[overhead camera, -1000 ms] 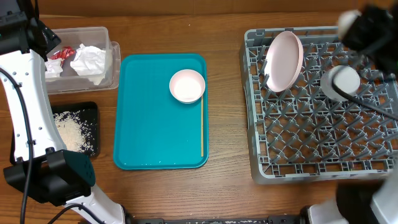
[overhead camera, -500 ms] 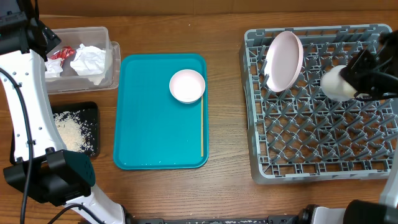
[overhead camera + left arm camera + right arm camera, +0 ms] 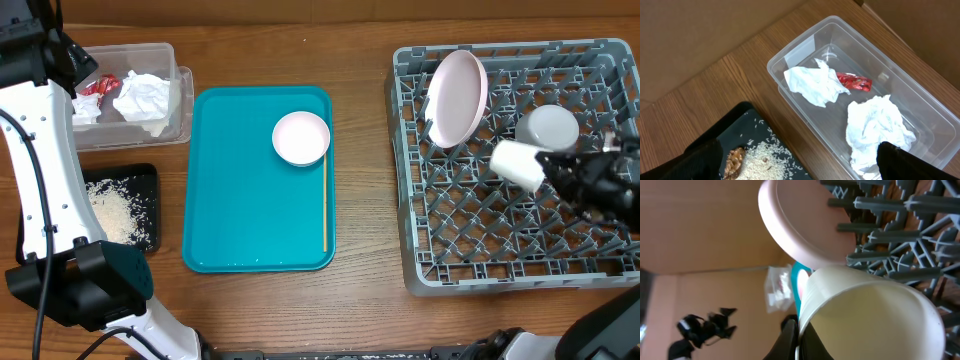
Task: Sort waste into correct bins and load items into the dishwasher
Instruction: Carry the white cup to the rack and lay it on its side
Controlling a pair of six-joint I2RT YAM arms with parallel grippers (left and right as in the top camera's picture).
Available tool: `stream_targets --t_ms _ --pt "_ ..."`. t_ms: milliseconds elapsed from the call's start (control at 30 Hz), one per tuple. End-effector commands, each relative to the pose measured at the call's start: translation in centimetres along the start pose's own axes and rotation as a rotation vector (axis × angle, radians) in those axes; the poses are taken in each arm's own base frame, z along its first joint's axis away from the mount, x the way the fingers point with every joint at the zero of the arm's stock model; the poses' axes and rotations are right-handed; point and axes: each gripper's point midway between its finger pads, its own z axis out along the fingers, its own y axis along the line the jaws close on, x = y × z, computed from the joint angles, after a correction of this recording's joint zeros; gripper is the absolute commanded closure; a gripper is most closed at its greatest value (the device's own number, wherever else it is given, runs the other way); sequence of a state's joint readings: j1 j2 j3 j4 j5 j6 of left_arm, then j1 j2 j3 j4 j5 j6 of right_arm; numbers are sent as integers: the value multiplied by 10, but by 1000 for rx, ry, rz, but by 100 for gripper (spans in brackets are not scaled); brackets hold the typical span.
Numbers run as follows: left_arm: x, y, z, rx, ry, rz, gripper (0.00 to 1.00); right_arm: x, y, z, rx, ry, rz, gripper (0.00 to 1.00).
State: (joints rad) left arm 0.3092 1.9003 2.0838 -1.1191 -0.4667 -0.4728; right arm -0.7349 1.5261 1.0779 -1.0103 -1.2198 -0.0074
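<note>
The right jaws pinch shut on the small white cup [image 3: 515, 163], which juts at their nine o'clock over the square grey plastic dish rack [image 3: 470, 235], while the left jaws gape wide, holding nothing.

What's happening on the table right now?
The right gripper holds the white cup by its rim over the dish rack, where a pink plate and one bowl already sit. Another bowl waits on the teal tray. The left gripper hangs open by the clear tub of napkins.
</note>
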Motion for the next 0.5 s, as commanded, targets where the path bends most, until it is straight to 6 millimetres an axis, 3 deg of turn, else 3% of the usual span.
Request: stream_targets --t_ms 0,367,467 --pt "-1 -2 -2 3 -7 -13 0 5 7 -4 -123 -18 -36 96" --pt "-1 -2 -2 3 -7 -13 0 12 4 11 -161 11 -109 96" --pt "-1 -2 -2 3 -7 -13 0 13 -5 20 -119 32 -107 96"
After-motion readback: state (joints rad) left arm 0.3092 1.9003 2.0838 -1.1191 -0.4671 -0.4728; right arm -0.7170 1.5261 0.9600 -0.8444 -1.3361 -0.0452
